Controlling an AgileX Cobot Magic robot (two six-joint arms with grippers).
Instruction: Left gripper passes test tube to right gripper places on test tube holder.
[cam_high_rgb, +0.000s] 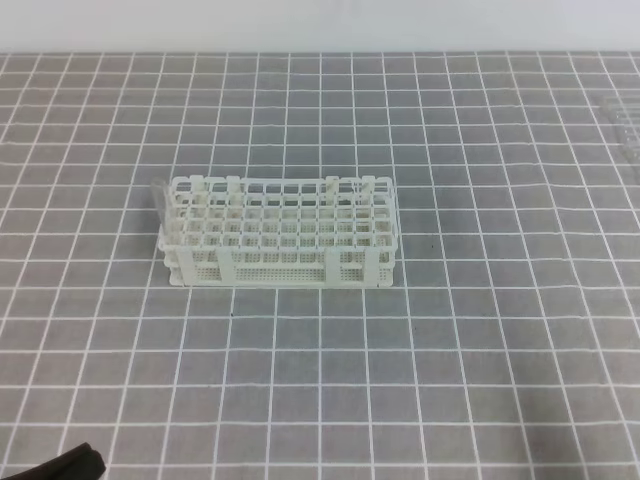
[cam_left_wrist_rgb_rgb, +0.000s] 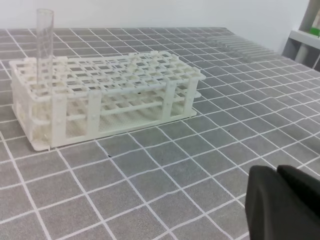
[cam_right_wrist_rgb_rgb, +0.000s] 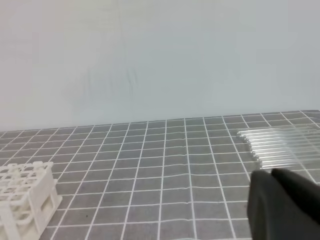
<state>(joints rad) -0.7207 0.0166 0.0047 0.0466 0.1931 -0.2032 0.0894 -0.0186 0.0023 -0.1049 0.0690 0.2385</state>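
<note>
I see the test tube (cam_left_wrist_rgb_rgb: 44, 55) standing upright in the test tube holder's (cam_left_wrist_rgb_rgb: 107, 87) end corner hole. Away from the holder, my left claw (cam_left_wrist_rgb_rgb: 282, 205) and right claw (cam_right_wrist_rgb_rgb: 282, 207) sit closed, empty.

Holder (cam_high_rgb: 278, 232) mid-mat, tube (cam_left_wrist_rgb_rgb: 44, 50) upright at left corner; spare tubes (cam_right_wrist_rgb_rgb: 282, 145), apparently loose, far right.

Grey surface (cam_high_rgb: 480, 340) with white grid lines, plain white wall (cam_right_wrist_rgb_rgb: 160, 55) behind it. Even, flat light. Grey shelf unit (cam_left_wrist_rgb_rgb: 302, 37) at far right edge, something green on it.
</note>
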